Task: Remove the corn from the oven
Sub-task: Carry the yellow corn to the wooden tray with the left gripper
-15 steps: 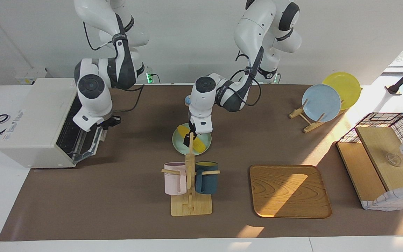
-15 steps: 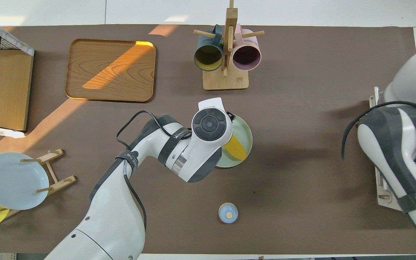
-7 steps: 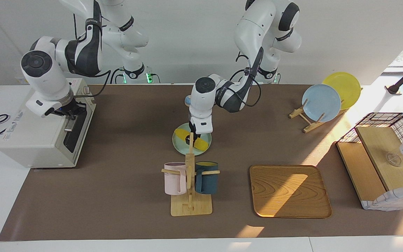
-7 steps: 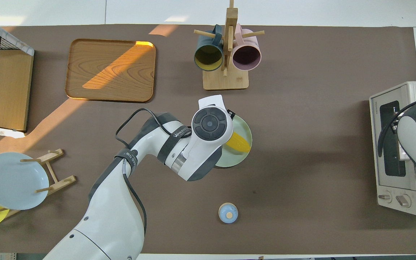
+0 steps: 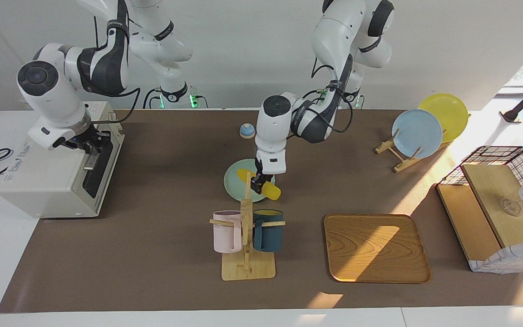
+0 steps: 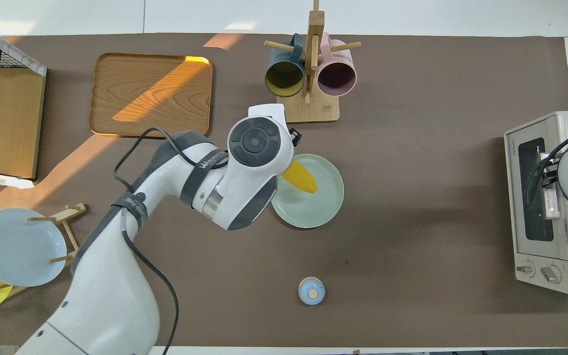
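Note:
The yellow corn (image 5: 273, 192) is out of the oven, gripped in my left gripper (image 5: 259, 182), which is shut on its middle. It hangs slanted over the pale green plate (image 5: 233, 187), at the plate's edge toward the left arm's end. In the overhead view one end of the corn (image 6: 301, 177) shows over the plate (image 6: 313, 213); the hand hides the fingers. The white oven (image 5: 46, 175) stands at the right arm's end with its dark glass door (image 5: 99, 164) shut. My right gripper (image 5: 90, 143) is at the top of the door by the handle.
A wooden mug rack (image 5: 246, 238) with a pink and a dark blue mug stands just farther from the robots than the plate. There is also a wooden tray (image 5: 376, 247), a plate stand (image 5: 418, 131) with a blue and a yellow plate, a wire basket (image 5: 500, 200), and a small blue knob (image 5: 246, 131).
The oven door went from hanging open to shut, with the right gripper riding up with it. The left gripper closed on the corn and lifted it off the plate, a little toward the left arm's end.

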